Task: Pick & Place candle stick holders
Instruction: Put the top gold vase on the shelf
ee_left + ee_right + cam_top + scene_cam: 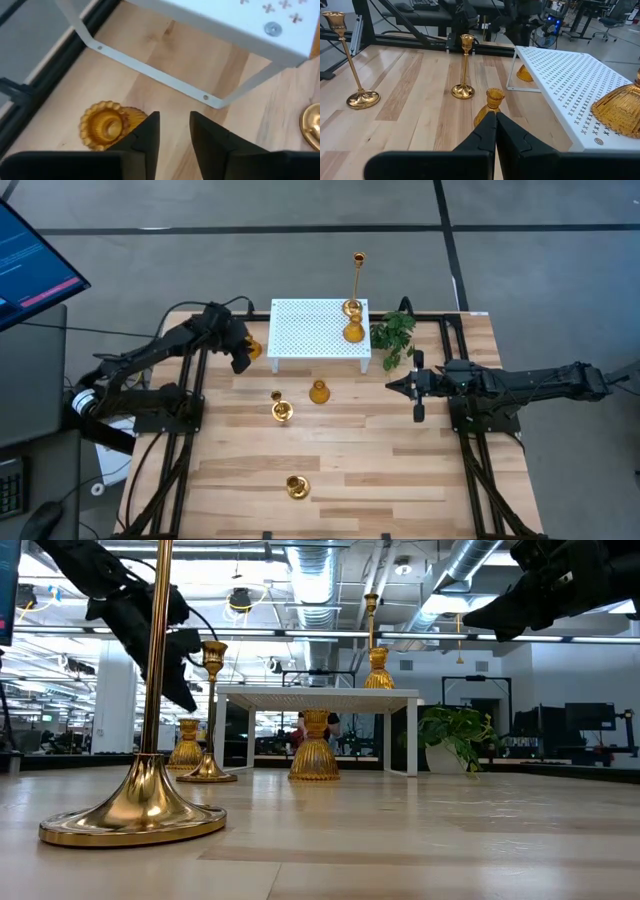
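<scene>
While six brass and amber glass candle holders are spread about, the inventory runs thus. White perforated stand (318,330), far centre of the tabletop (380,470): one tall thin-stemmed holder (357,280) and one squat ribbed holder (353,332) at its right end. Left of the stand: squat ribbed holder (106,125), on the wood just beside the left tool (174,131), whose fingers stand slightly apart, holding nothing. Near side of the stand: squat holder (319,392); further left, tall stemmed holder (281,410). Near edge, centre: tall stemmed holder (296,486). Green plant (393,335): right of the stand.

Right tool (495,126): right of centre, fingers pressed together, empty, pointing toward the squat holder at the stand's near side.

Handling, by judgement: rigid polished metal (tall pieces) and glass (squat ones), likely slippery and moderately weighty. Tall pieces look top-tippy; take them low on the stem, above the flared base. Squat pieces: grip across the narrow neck, where ribbing should aid purchase.
</scene>
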### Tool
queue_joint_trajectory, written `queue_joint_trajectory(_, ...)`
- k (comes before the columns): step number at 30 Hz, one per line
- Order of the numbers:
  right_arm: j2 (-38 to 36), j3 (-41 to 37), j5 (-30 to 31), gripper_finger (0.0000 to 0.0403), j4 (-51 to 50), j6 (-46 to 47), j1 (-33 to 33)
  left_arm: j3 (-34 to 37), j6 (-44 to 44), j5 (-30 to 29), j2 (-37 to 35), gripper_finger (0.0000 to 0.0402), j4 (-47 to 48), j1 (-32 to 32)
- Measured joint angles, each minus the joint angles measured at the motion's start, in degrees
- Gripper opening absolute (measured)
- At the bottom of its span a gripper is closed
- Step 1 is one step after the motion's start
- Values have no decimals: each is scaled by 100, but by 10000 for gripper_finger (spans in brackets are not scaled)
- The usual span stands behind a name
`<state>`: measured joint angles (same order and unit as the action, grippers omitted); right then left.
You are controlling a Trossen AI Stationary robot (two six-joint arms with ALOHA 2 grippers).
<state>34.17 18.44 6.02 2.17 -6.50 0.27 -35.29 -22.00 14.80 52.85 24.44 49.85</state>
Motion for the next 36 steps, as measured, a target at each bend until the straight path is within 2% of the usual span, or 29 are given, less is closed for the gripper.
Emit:
queue_joint_trajectory(2,-2,0,0,0,0,0,0,0,0,-129,152,117,-1,-10)
queue_joint_trajectory(8,-2,0,0,0,0,2,0,4,0,-1078,435,131,1,-7)
queue_joint_trajectory(15,0,0,0,0,-2,2,1,7,0,-1044,253,132,3,-9)
queue_joint_trajectory(26,0,0,0,0,-4,2,0,7,0,-856,-535,132,-51,-14)
queue_joint_trajectory(36,-1,1,0,0,-33,4,2,7,0,-900,-245,142,-578,-14)
